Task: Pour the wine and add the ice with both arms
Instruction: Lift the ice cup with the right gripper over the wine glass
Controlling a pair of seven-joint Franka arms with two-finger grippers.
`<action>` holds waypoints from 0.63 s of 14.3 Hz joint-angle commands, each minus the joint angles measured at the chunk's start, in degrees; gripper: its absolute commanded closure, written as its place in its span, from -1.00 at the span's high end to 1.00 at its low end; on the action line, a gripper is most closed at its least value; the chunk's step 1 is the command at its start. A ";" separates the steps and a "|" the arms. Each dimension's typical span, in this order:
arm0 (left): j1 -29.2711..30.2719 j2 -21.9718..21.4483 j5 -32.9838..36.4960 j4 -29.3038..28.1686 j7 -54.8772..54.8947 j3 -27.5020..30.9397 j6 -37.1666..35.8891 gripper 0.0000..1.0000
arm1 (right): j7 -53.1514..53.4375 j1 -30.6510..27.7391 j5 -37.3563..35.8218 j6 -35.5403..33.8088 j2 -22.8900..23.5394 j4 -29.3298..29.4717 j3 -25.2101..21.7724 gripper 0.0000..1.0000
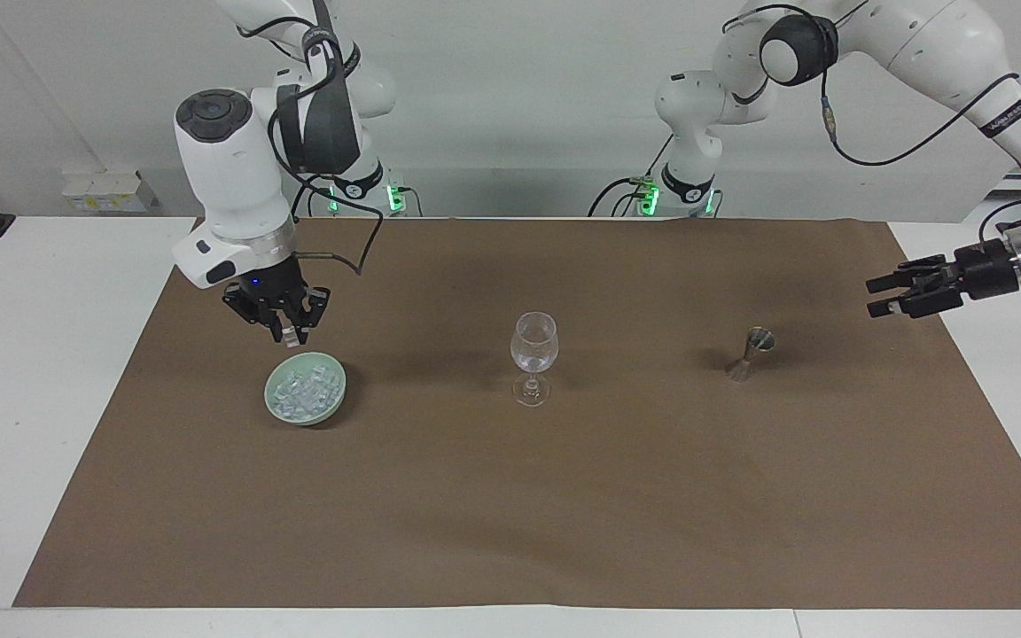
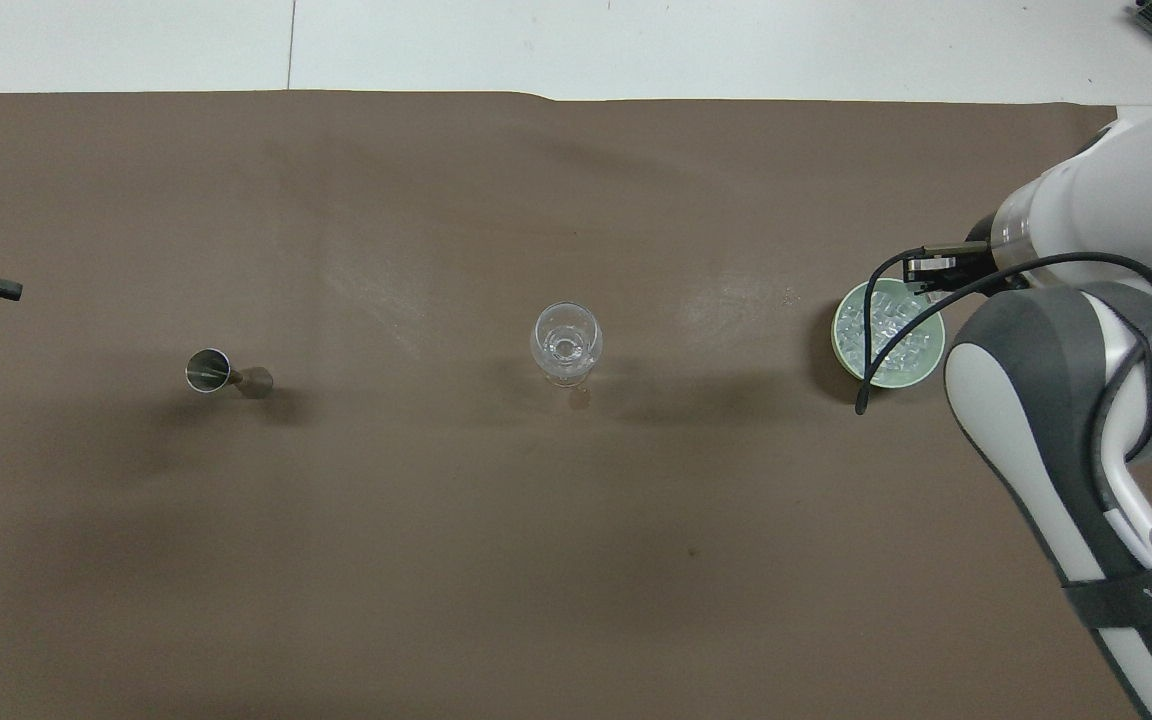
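Brown paper covers the white surface point(image 1: 23, 372), and everything on it lines up in 1 row: a green bowl point(image 1: 305, 389) of ice point(image 1: 307, 391) toward the right arm's end, a stemmed glass point(image 1: 533, 357) in the middle, a metal jigger point(image 1: 748, 353) toward the left arm's end.

Taking the glass as landmark, the right hand point(image 1: 291, 336) hangs in the air on the bowl's side of it, over the bowl's rim farthest from the robots and clear of the heap. Its fingers are drawn close together, and a small clear piece seems to sit between the tips; I judge it a cube of ice, though it is too small to be sure. The coming move turns on 1 relation: the glass stands upright, mouth up, sideways from this hand along the row, toward the left arm's end, so the cube would have to travel level over the paper and stop above that narrow mouth.

On the jigger's side of the glass, the left hand point(image 1: 896, 294) is drawing back over the paper's edge, fingers spread, holding nothing, pointing toward the jigger but well apart from it. The right arm is the nearer one to the bowl.
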 commanded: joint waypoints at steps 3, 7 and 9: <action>-2.90 -3.68 6.90 3.69 0.76 0.13 0.12 1.00 | 1.57 -1.04 0.15 -7.78 0.32 6.94 4.38 -1.00; -5.09 -5.70 10.84 7.03 1.20 0.04 0.83 1.00 | 6.92 -1.48 -0.11 -10.87 1.19 10.02 8.95 -1.00; -7.02 -7.63 13.04 7.21 1.20 0.04 1.09 1.00 | 9.29 -1.48 -0.11 -12.45 1.98 11.60 11.15 -1.00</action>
